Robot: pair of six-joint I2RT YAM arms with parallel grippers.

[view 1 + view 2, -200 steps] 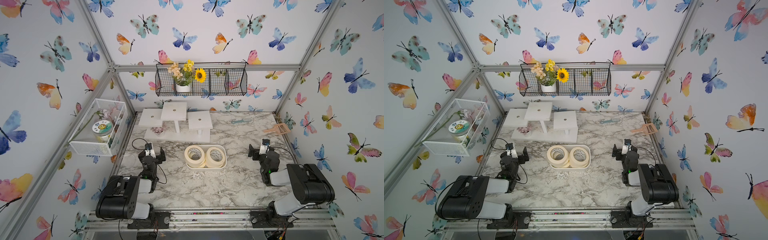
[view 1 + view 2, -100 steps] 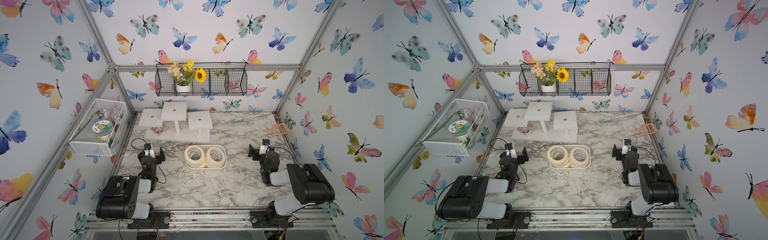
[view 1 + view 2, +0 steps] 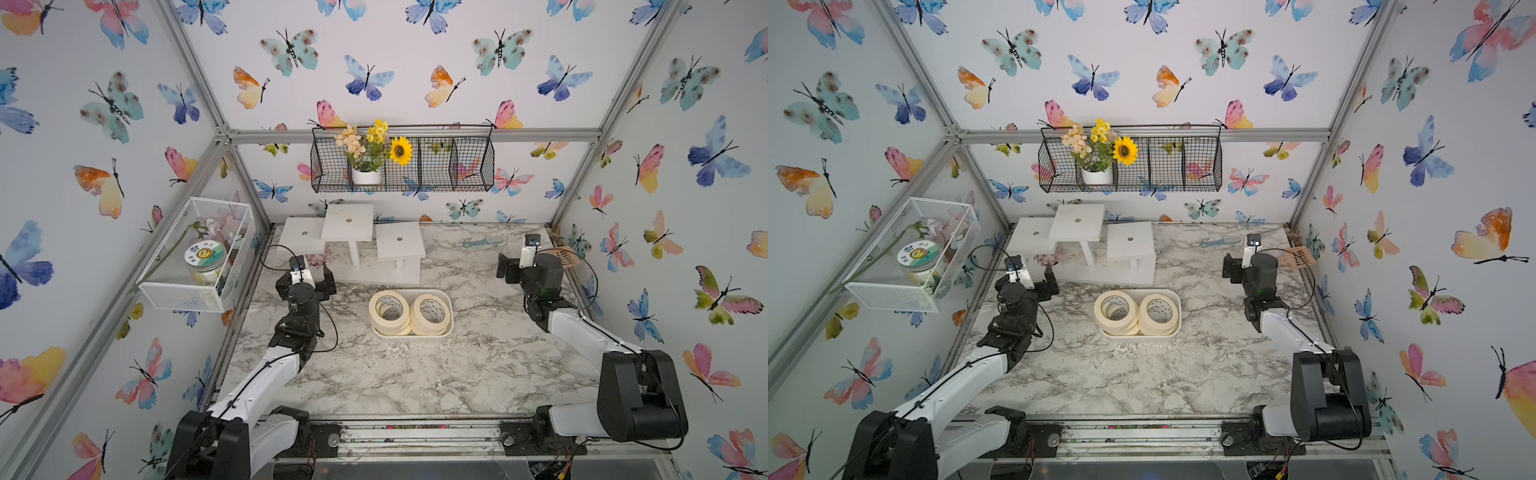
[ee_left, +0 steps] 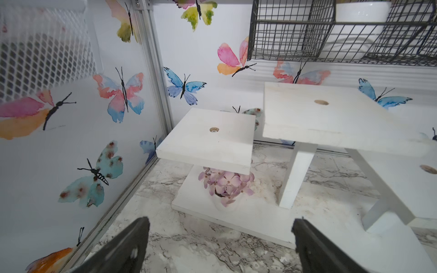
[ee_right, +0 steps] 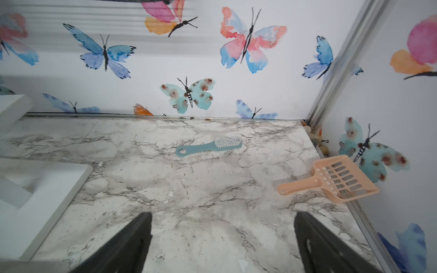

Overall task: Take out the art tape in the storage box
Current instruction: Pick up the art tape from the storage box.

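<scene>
The left end effector [image 4: 221, 224] and right end effector [image 5: 223, 219] are both hanging with fingers spread wide, gripping nothing. The tape rolls [image 3: 390, 309] are lying stacked in the white box [image 3: 411, 336] on the desk [image 3: 374, 374], between the two end effectors and well apart from each. They are probably light, stiff and papery. Pinching one ring wall, with a finger inside the core, looks surest.

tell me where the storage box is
In both top views the storage box sits in the middle of the table, just in front of the white stand.
</scene>
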